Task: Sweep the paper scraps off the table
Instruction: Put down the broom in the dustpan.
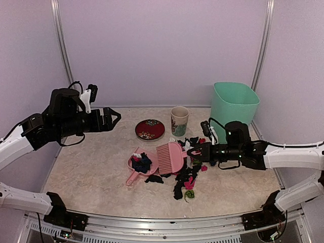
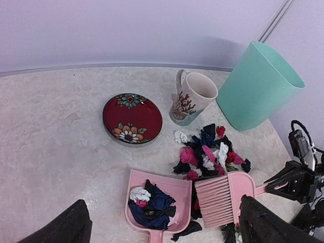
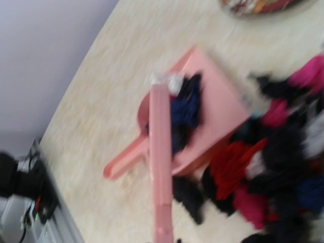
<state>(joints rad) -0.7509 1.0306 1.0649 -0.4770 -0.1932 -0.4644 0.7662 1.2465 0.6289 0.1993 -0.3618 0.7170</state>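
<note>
Crumpled paper scraps (image 1: 186, 174) are heaped on the beige mottled bench (image 1: 91, 167), some in a pink dustpan (image 2: 169, 185).
A pink comb-like brush (image 1: 169, 157) is clamped by the right pincer (image 1: 192, 151); the left pincer (image 1: 115, 117) is spread wide, empty.

1 dustpan (image 2: 162, 182), brush (image 2: 223, 197), plate (image 2: 132, 119), cup (image 2: 195, 98), bin (image 2: 258, 86) each; 20+ paper scraps (image 2: 188, 156)
</note>
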